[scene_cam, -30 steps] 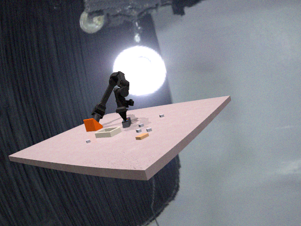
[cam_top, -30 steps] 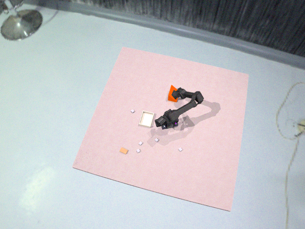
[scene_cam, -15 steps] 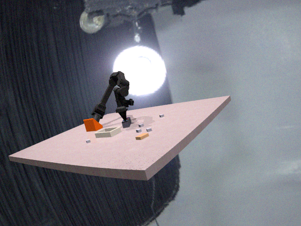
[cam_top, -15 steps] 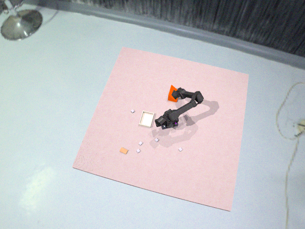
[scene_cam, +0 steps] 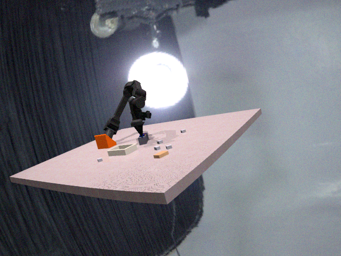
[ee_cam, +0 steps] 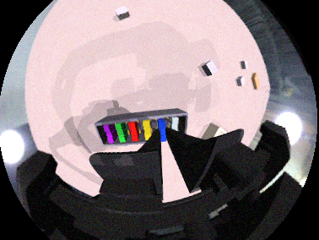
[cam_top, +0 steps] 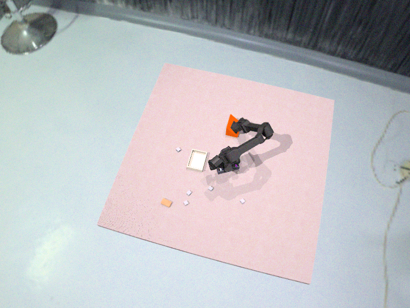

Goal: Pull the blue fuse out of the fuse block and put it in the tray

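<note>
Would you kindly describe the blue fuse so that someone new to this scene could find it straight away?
On the pink mat, find the dark fuse block beside the cream tray, under the arm. In the wrist view its row of coloured fuses shows; the blue fuse stands between a yellow fuse and a pale fuse, the only one clamped in the gripper.
</note>
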Robot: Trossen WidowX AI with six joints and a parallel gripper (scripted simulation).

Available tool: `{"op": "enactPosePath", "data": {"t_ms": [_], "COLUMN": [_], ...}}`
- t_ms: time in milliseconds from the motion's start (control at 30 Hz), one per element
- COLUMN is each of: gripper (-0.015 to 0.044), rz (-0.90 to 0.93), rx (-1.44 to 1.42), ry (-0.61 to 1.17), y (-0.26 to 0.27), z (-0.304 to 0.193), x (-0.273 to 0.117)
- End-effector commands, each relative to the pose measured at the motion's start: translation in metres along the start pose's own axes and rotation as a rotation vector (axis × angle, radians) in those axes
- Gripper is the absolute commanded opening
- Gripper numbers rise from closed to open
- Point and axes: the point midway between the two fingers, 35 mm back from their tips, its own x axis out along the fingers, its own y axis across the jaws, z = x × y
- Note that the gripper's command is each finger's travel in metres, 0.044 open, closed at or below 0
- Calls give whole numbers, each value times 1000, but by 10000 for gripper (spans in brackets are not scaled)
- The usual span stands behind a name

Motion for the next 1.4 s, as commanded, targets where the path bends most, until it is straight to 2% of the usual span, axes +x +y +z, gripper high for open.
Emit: {"op": "enactPosePath", "data": {"t_ms": [0,1367], "gripper": [0,0], "rz": [-5,-4], "rx": [-5,-1], "ry": [-1,-2], "y": [-1,-1], "z": [1,0], "x": [-4,-24]}}
